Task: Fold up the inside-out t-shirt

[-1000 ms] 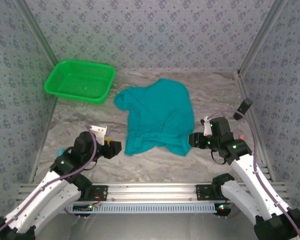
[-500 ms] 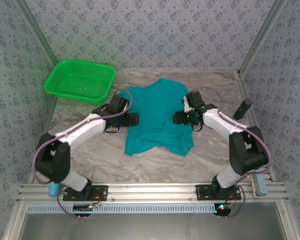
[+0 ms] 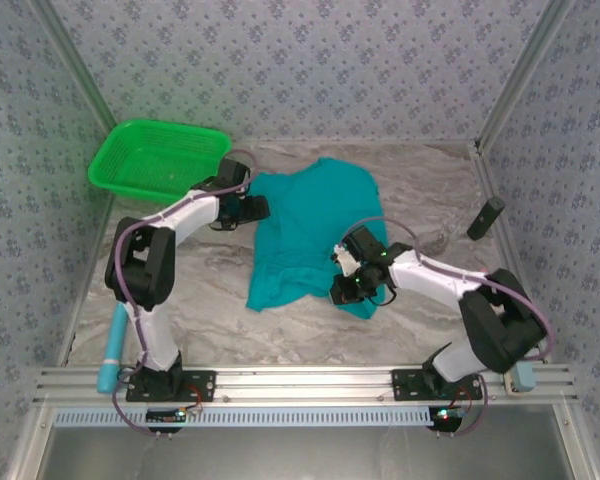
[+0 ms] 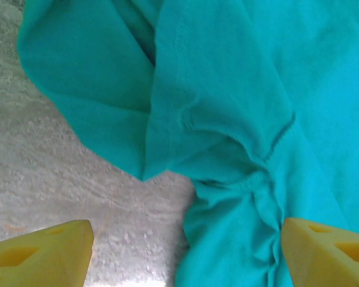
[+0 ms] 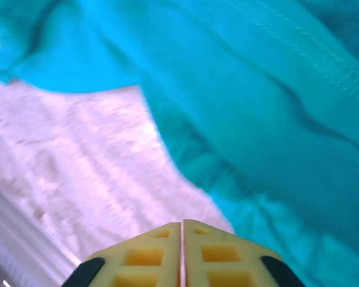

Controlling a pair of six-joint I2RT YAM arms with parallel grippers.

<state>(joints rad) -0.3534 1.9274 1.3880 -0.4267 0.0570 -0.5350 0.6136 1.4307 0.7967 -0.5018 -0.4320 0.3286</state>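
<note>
Teal shirt (image 3: pixel 315 215) lay rumpled, both grippers just swung out onto it: left gripper (image 3: pixel 258 208) spread wide with the sleeve (image 4: pixel 96 101) just ahead, right gripper (image 3: pixel 342 285) pressed together over its near edge, so grasping looked next.

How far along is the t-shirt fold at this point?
Done: nothing yet. The t-shirt lies crumpled on the table, with no clean fold visible. In hand: the left gripper, open, hovers at the shirt's far left edge. The right gripper, shut, sits at its near right edge with no cloth visibly between its fingers. Left: grasping, flattening and every fold.
</note>
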